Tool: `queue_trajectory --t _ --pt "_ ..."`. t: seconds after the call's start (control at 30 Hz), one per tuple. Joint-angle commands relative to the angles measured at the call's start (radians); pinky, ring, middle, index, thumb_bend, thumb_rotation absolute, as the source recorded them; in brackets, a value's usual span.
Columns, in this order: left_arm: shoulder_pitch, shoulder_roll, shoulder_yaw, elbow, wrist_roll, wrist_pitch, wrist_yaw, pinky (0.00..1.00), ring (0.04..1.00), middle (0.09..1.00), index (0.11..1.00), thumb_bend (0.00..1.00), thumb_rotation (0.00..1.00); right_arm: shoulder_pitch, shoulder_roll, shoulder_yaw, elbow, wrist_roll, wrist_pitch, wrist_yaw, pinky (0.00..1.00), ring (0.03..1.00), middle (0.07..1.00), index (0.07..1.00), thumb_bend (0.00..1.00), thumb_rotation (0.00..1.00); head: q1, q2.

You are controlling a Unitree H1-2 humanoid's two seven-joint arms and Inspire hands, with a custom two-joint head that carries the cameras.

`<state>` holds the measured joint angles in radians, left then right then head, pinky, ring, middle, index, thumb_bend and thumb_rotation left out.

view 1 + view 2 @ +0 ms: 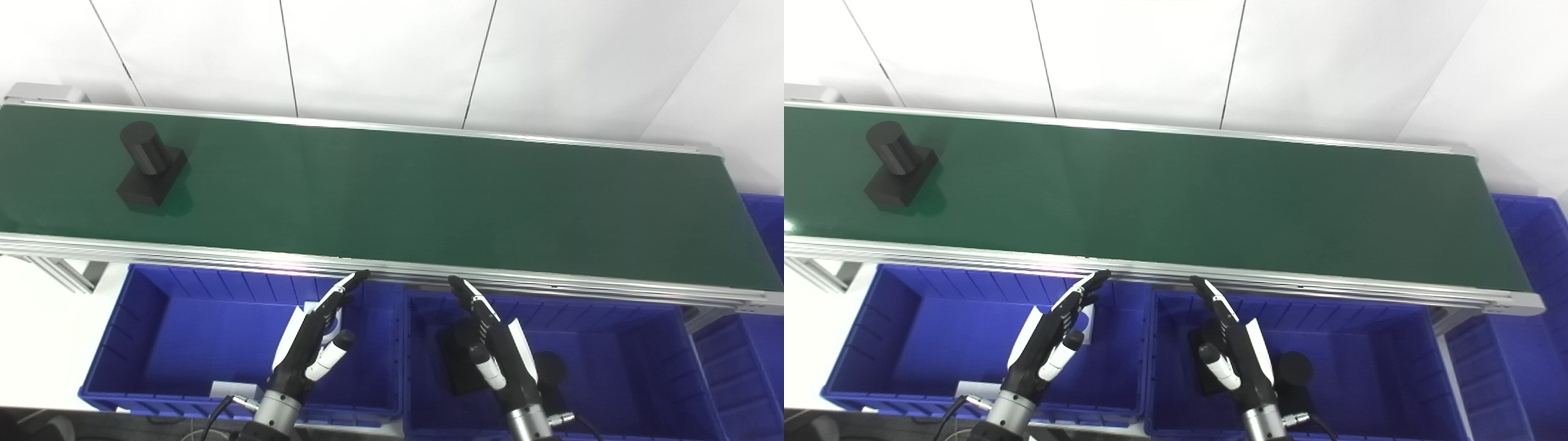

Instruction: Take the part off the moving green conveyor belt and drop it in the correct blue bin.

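So the black part [150, 165] sits way over at the left end of the green conveyor belt [429, 196], a short cylinder standing on a square base, resting on the belt surface and nothing touching it. Both hands are well apart from it, down by the belt's near rail around the middle of its length.

Left hand [312, 343] is empty, fingers stretched out straight and spread a bit, thumb sticking off to the side, fingertips reaching up almost to the belt's near rail. It hangs over the left blue bin [153, 343], which sits just below the belt; there's a white part [236, 389] visible in that bin near its front wall, and another bit of white mostly hidden behind the hand.

Right hand [496, 343] mirrors it, also wide and holding nothing, fingertips pointing up at the same rail. It's over the middle blue bin [612, 355], next one along under the belt, and a black part [456, 361] already lies in there, partly covered by the hand.

A third blue bin [762, 226] peeks in past the belt's right end
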<state>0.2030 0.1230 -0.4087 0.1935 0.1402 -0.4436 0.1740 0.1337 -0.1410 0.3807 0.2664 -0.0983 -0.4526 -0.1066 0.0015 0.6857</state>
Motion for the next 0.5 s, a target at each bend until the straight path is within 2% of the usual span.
queue_trajectory --t 0.0,0.47 --pt "-0.009 -0.002 0.001 -0.019 0.002 -0.026 0.009 0.89 0.927 0.921 0.879 0.77 1.00 -0.013 0.001 0.000 -0.019 0.010 -0.017 -0.011 0.94 0.932 0.923 0.901 0.88 1.00 0.001 0.000" --pt "-0.009 0.001 -0.002 -0.021 0.007 -0.026 0.012 0.89 0.923 0.918 0.875 0.77 1.00 -0.017 0.001 0.003 -0.014 0.010 -0.017 -0.012 0.92 0.924 0.920 0.899 0.88 1.00 0.000 -0.006"
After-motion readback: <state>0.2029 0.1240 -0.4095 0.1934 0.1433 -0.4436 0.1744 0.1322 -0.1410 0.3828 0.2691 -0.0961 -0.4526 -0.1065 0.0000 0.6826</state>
